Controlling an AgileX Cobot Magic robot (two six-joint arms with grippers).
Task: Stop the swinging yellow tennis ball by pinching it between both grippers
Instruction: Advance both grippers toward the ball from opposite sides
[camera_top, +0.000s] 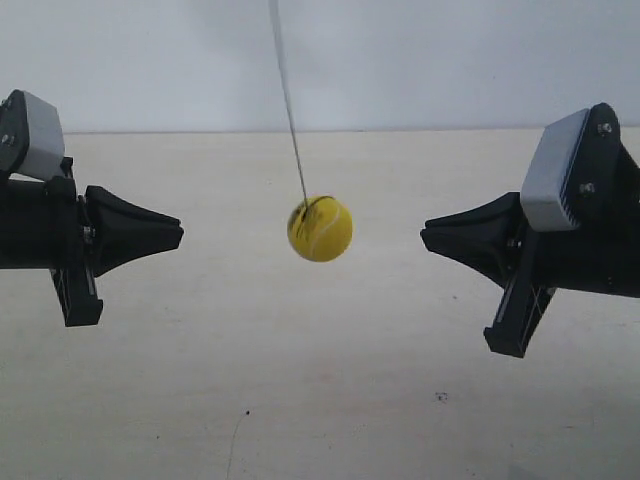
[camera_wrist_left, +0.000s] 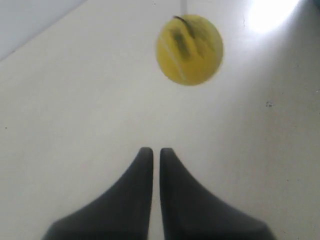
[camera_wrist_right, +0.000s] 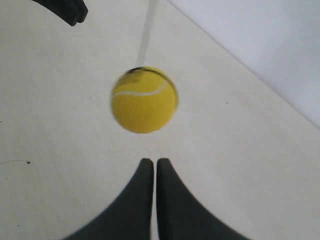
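Note:
The yellow tennis ball (camera_top: 320, 229) hangs in mid-air on a thin black string (camera_top: 288, 100), between the two black cone tips and touching neither. My left gripper (camera_top: 178, 233) is at the exterior view's left, a wide gap from the ball. My right gripper (camera_top: 425, 238) points in from the other side, a little nearer. In the left wrist view the ball (camera_wrist_left: 189, 49) is blurred, ahead of the shut gripper (camera_wrist_left: 156, 150), black print facing it. In the right wrist view the ball (camera_wrist_right: 144, 100) hangs just ahead of the shut gripper (camera_wrist_right: 151, 161), which holds nothing.
A pale table (camera_top: 320, 400) lies under everything and a light wall (camera_top: 450, 60) stands behind it. A grey-white box (camera_top: 552, 172) sits on each arm. The left gripper's tip (camera_wrist_right: 70, 12) shows at the edge of the right wrist view.

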